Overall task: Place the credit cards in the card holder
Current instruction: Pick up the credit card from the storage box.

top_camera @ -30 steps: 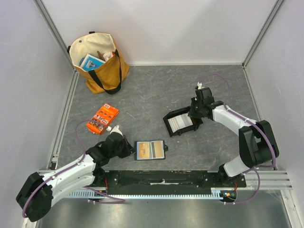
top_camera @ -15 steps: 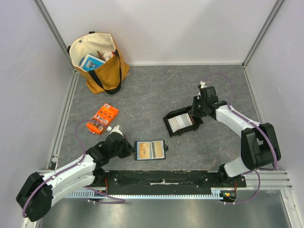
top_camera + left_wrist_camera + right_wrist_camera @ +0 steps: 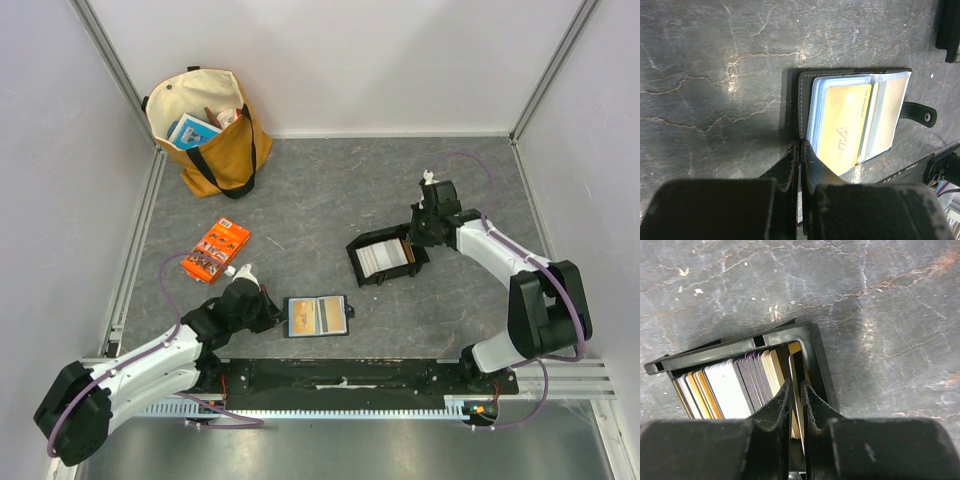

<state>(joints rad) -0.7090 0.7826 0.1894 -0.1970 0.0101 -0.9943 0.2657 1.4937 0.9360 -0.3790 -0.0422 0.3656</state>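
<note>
The card holder (image 3: 317,316) lies open near the front, a yellow card (image 3: 845,125) showing in its blue-edged slots (image 3: 816,110). My left gripper (image 3: 273,316) is shut, its tips (image 3: 800,145) at the holder's left edge. Several credit cards (image 3: 380,258) stand packed on edge in a black tray (image 3: 352,258). My right gripper (image 3: 408,248) reaches into the tray's right end (image 3: 815,355). Its jaws (image 3: 796,386) stand a narrow gap apart, straddling one upright credit card (image 3: 795,371). The other cards (image 3: 730,385) fan out to the left.
An orange printed packet (image 3: 216,250) lies left of centre. A tan tote bag (image 3: 205,135) with items inside stands at the back left. Walls with metal frame rails enclose the grey mat on three sides.
My right wrist has shifted slightly to the right over the tray's end, and its jaws have narrowed around the card. The left arm and the card holder have not moved.
</note>
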